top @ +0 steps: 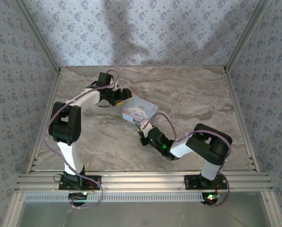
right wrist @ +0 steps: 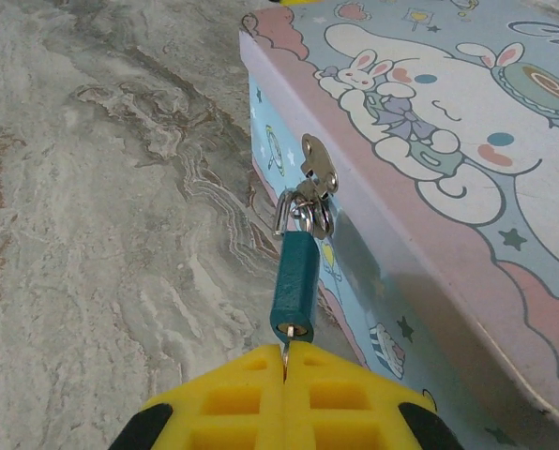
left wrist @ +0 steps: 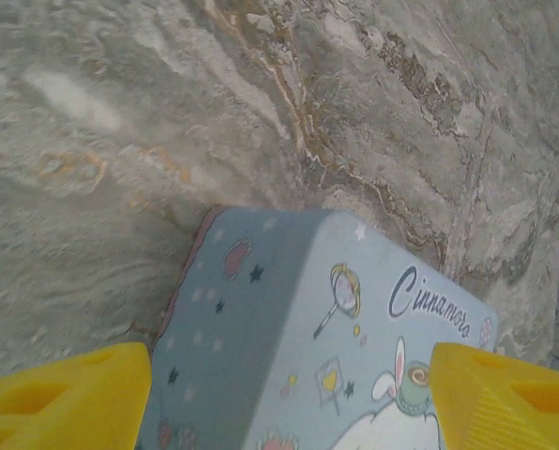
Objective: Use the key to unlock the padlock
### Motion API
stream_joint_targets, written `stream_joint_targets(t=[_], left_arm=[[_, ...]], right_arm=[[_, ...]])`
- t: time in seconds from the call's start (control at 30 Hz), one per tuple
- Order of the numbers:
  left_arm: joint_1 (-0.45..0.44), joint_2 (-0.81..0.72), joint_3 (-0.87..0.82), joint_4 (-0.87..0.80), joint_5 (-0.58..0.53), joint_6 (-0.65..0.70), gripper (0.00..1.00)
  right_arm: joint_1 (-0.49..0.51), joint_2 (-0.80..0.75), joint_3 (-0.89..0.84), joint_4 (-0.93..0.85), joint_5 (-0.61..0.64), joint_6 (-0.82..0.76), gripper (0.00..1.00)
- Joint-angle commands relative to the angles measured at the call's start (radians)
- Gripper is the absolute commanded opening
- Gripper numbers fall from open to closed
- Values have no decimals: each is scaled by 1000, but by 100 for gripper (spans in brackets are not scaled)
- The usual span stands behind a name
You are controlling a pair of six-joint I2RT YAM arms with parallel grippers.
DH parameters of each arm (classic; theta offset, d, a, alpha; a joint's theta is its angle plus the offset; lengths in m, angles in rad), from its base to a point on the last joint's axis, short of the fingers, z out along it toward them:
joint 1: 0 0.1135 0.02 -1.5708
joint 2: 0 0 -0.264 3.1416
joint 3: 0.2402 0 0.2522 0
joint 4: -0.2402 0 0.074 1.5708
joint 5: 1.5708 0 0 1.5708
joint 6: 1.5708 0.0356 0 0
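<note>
One step looked done: the thin silvery key (right wrist: 285,351), clenched in the right jaws, sat in the small teal padlock (right wrist: 294,281) on the hasp (right wrist: 315,169) of the pale blue tin (right wrist: 420,103); turning was left. Left jaws stood released.

Teal padlock (right wrist: 294,281) — shackle looped through the tin's hasp (right wrist: 315,167), body hanging aslant; thin silvery key (right wrist: 285,351), tip at its base keyhole.

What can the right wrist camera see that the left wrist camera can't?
Right wrist camera: the teal padlock hanging from the clasp on the tin, with the key in its bottom pinched by the shut right gripper. Left wrist camera: the left gripper, open, its yellow fingers on either side of the tin's end. Both: the cartoon tin on the marble table.
</note>
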State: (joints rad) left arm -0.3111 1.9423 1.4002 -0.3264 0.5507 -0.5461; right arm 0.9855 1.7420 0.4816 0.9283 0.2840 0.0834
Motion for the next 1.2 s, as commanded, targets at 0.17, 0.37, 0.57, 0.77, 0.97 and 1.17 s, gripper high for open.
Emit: stream_joint_targets(t=[0.17,0.37,0.57,0.77,0.97,1.17], left_arm=[[-20,108,90,-66,33,57,64],[-11,111,55,-58,-29,20,54],[34,32,-126,66,-80,-68,48],[79,-63,-305,168,-79,-130,47],[91,-144,-430,213,-105,-159,47],[92,-205,-523,240,-122,-183,47]], right_arm=[[-5,-4,23,-36,6,25,0],[-6,-20,15,-58,1,41,0],[-27,-37,-16,-36,-67,108,0],[-95,-33,-34,-13,-248,216,0],[-167,-8,-39,-12,-401,310,0],[-229,31,-30,-1,-529,400,0]])
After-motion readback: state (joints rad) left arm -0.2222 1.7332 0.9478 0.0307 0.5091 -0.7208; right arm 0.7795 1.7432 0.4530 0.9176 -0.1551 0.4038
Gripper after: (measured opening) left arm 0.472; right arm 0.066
